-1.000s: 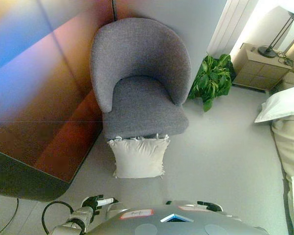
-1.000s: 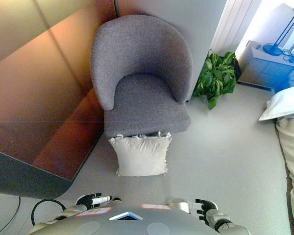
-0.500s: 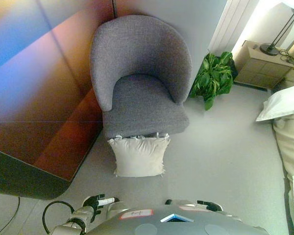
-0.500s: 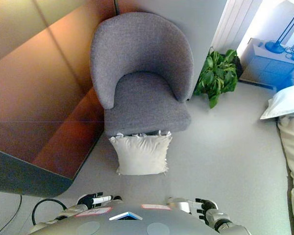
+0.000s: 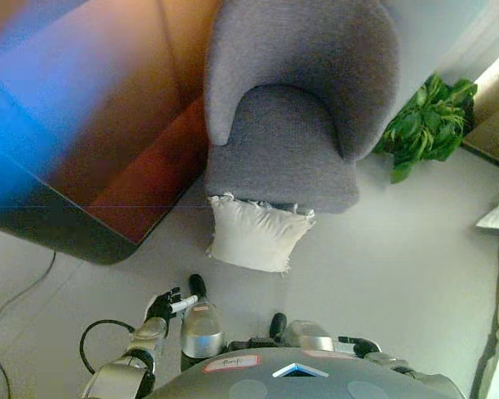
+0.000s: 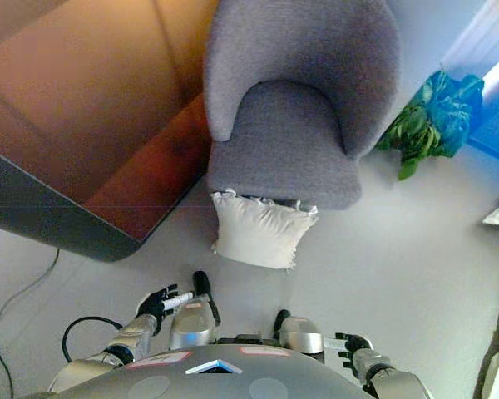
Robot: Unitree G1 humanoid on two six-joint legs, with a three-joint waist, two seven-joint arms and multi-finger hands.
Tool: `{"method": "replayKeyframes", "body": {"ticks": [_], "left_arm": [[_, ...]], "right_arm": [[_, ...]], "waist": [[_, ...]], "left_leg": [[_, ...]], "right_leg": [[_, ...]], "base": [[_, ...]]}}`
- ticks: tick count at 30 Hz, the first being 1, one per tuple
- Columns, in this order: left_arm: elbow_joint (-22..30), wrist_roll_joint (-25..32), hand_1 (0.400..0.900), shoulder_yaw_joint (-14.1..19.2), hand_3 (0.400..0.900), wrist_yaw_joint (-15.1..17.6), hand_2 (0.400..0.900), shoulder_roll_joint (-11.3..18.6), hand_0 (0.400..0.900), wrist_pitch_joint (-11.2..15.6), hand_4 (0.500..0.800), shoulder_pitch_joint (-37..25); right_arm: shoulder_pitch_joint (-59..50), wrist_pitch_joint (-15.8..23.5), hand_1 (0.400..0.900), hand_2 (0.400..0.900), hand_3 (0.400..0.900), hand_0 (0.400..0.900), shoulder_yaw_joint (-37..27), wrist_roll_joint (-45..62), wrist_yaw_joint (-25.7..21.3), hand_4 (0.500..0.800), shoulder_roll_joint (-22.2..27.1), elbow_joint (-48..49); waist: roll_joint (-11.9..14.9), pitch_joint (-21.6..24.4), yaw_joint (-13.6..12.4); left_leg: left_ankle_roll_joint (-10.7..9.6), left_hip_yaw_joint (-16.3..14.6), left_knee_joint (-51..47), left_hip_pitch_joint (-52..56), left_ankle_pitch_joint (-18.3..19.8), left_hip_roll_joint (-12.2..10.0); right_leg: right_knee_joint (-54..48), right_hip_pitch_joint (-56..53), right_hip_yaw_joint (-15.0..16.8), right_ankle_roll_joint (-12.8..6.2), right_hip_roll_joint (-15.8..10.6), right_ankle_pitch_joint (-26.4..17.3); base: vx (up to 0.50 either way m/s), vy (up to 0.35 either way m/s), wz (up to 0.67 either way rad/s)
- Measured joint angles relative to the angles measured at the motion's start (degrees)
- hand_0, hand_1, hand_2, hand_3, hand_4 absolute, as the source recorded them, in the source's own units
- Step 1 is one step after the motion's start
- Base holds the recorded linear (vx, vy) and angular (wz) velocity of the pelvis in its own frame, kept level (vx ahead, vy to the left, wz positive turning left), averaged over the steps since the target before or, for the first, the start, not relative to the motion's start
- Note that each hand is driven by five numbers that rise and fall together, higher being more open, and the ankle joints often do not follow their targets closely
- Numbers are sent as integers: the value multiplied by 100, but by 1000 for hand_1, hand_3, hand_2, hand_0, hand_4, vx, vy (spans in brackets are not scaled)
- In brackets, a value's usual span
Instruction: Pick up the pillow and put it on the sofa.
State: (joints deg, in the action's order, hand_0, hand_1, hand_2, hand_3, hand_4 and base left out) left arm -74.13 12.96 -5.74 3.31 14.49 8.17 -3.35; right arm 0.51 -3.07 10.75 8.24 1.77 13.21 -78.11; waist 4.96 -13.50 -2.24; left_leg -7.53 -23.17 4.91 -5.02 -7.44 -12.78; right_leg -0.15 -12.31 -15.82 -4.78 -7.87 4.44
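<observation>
Grey floor (image 5: 399, 249) holds pillow (image 5: 254, 234) against half-cropped sofa (image 5: 295, 108); both hands' (image 6: 155, 301) (image 6: 353, 346) fingers relaxed, empty.

The cream pillow (image 6: 262, 230) stands on the grey floor (image 6: 399, 249), leaning against the front of the grey armchair (image 6: 295, 108). The left hand (image 6: 160, 301) and right hand (image 6: 350, 347) hang low, fingers relaxed, well apart from the pillow. A green plant (image 6: 428, 120) stands beside the armchair.
</observation>
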Motion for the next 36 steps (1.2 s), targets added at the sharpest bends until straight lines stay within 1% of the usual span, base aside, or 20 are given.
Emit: {"method": "replayKeyframes", "body": {"ticks": [2,3,4,5,6,7,9,12,14,16,17,21,25,26,27,28,30,31,34,36], "left_arm": [[28,-6,900,102,900,-1,900,32,900,-8,800,25],[65,-8,900,108,900,-5,900,127,900,10,800,64],[149,-13,900,110,900,-13,900,219,900,14,800,93],[155,-13,900,163,900,-28,900,286,900,9,800,101],[157,-43,900,156,900,-23,900,298,900,-34,800,11],[158,-92,900,141,900,-35,900,318,900,-72,800,-28],[150,-137,900,142,900,-69,900,307,900,-149,800,-41],[183,-198,900,-215,900,-77,900,444,900,-267,800,-97],[201,-177,900,-406,900,-49,900,537,900,-376,800,-273],[204,-77,900,-477,900,8,900,552,900,-435,800,-410],[216,-69,900,-479,900,38,900,522,900,-436,800,-468],[343,271,900,-538,900,182,900,464,900,-367,800,-735],[466,378,900,-370,900,219,900,688,900,-323,800,-643],[594,376,900,-235,900,215,900,854,900,-319,800,-471],[634,433,900,-98,900,278,900,779,900,-329,800,-319],[652,435,900,-90,900,226,900,693,900,-391,800,-173],[622,471,900,-123,900,122,900,457,900,-449,800,-103],[647,538,900,-63,900,98,900,350,900,-424,800,-59],[641,538,900,-133,900,-31,900,233,900,-416,800,-57],[648,539,900,-158,900,-98,900,260,900,-418,800,-144]], "right_arm": [[-66,2,900,900,900,900,-4,5,-12,800,-70,-55],[-80,-9,900,900,900,900,-2,40,-3,800,-132,-59],[-64,-18,900,900,900,900,-7,28,11,800,-165,-60],[-60,-2,900,900,900,900,-35,-18,10,800,-166,-60],[-113,12,900,900,900,900,-89,-24,14,800,-127,-72],[-217,18,900,900,900,900,-159,-24,47,800,-122,-60],[-358,103,900,900,900,900,-181,-24,129,800,-136,80],[-380,143,900,900,900,900,2,0,136,800,-215,391],[-562,222,900,900,900,900,51,30,131,800,-230,486],[-683,307,900,900,900,900,64,32,99,800,-185,632],[-691,349,900,900,900,900,79,19,94,800,-148,683],[-779,231,900,900,900,900,263,-102,-4,800,-78,721],[-913,182,900,900,900,900,611,-587,-140,800,-75,964],[-882,193,900,900,900,900,799,-720,-180,800,-99,1118],[-1009,205,900,900,900,900,847,-884,-322,800,14,1207],[-997,250,900,900,900,900,895,-1068,-442,800,156,1275],[-1022,244,900,900,900,900,924,-1492,-626,800,561,1293],[-1019,232,900,900,900,900,929,-1601,-719,800,795,1274],[-1184,229,900,900,900,900,958,-1911,-879,800,1474,1257],[-1382,227,900,900,900,900,1036,-2073,-1017,800,1710,1252]], "waist": [[-1,-46,-133],[6,-29,-146],[133,45,-207],[314,205,-303],[275,218,-266],[360,257,-259],[209,235,-261],[144,356,-260],[70,316,-281],[-89,283,-241],[-159,274,-207],[-229,220,49],[-240,-75,-3],[38,-90,-31],[-167,-225,-32],[-215,-196,-27],[-298,-235,13],[-381,-254,-15],[-641,-283,-37],[-685,-316,-83]], "left_leg": [[509,67,578,-134,361,-37],[538,100,963,-218,597,-123],[526,74,1308,-261,839,-88],[543,28,1667,-448,1079,3],[592,132,1872,-575,1254,100],[659,100,1827,-519,1336,210],[728,58,1771,-357,1406,184],[784,57,1474,-186,1443,197],[789,156,1397,-216,1442,119],[718,396,1271,-212,1413,52],[679,430,1208,-197,1387,38],[485,988,1554,-660,1414,-28],[-211,1647,2501,-1108,1650,-745],[-410,1610,2509,-1090,1578,-851],[-455,1658,2413,-1079,1490,-1257],[-465,1674,2144,-1081,1400,-1373],[-183,1715,1559,-1076,1170,-1397],[-175,1731,1379,-1028,1027,-1399],[-406,1836,965,-1016,325,-1350],[-794,1889,896,-1046,218,-1233]], "right_leg": [[823,103,-33,43,-65,403],[1795,269,-61,95,-48,809],[1875,294,-91,183,-159,979],[1485,204,148,102,-292,1286],[1244,49,50,-257,-331,1203],[1309,39,16,-371,-397,1140],[1808,254,-56,-350,-492,845],[2120,514,-92,-108,-575,423],[1886,722,-249,-11,-604,519],[995,857,-291,-115,-674,431],[687,958,-255,-299,-781,277],[442,1511,-77,-547,-1424,-503],[1036,1682,80,-501,-1385,-595],[1130,1709,86,-746,-1424,-686],[1484,1721,-52,-852,-1242,-519],[1641,1858,-116,-952,-1216,-402],[1913,2030,-130,-856,-1212,-176],[2057,2079,-154,-842,-1220,-95],[2345,2146,-253,-889,-1340,73],[2389,2151,-311,-920,-1472,84]], "base": [[492,160,-11],[470,273,-12],[488,334,-12],[539,349,-11],[415,243,-7],[461,194,-9],[300,52,-7],[133,-160,-3],[50,-306,8],[19,-320,20],[3,-448,36],[60,-603,34],[142,-407,20],[60,-192,34],[52,-202,59],[29,-99,37],[1,-86,51],[-26,-82,63],[-20,-56,45],[-20,-44,26]]}}
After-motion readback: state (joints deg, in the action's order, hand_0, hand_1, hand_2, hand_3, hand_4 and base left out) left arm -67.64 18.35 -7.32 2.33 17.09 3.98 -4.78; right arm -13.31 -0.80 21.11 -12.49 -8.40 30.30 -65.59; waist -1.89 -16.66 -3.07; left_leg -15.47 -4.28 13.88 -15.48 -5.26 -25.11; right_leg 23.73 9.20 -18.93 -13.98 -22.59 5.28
